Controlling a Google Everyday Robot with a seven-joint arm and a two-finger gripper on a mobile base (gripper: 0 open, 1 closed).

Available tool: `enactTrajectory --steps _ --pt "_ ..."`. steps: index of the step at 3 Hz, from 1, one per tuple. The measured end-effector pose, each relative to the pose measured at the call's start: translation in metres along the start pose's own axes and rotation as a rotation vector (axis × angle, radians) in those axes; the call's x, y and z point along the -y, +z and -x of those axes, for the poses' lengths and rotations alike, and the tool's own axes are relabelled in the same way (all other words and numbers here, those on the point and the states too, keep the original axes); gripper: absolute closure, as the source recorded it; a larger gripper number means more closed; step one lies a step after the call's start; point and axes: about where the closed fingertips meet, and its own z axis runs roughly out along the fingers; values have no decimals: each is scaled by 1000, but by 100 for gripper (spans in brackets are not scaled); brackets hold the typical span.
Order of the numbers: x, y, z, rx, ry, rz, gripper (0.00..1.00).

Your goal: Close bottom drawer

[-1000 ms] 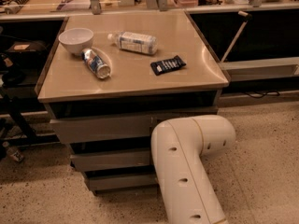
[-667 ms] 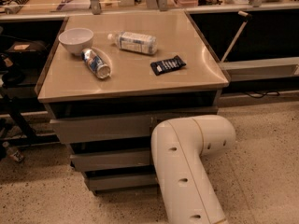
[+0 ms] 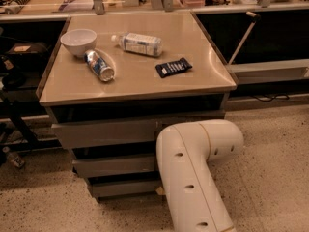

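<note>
Cabinet: beige, smooth, matte top with rounded edge, over three grey sheet-metal drawer fronts stacked in steps, each narrower than the one above. Dark gaps separate the fronts.

Bottom drawer: lowest and narrowest of the stack, just above the floor. Flat plain grey panel, a thin rectangle. Its long axis runs left to right across the view and its face points toward the camera. How far it stands out cannot be told from this angle.

Arm: glossy white plastic shell, a thick rounded tube bent at an elbow, with small round holes along it. It rises from the lower edge of the view and crosses in front of the right end of the bottom drawer, hiding that end.

Gripper: mostly hidden behind the arm shell; only a small finger tip shows, at the right end of the bottom drawer. Its finger state cannot be told.

On top: white round bowl, clear plastic bottle lying down, can lying down, dark flat packet.

Floor: pale speckled terrazzo.
</note>
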Motion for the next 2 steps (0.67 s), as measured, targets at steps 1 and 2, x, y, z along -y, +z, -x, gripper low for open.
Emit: enactTrajectory --steps 1,2 --pt "0 0 0 0 0 0 0" --pt "0 0 0 0 0 0 0"
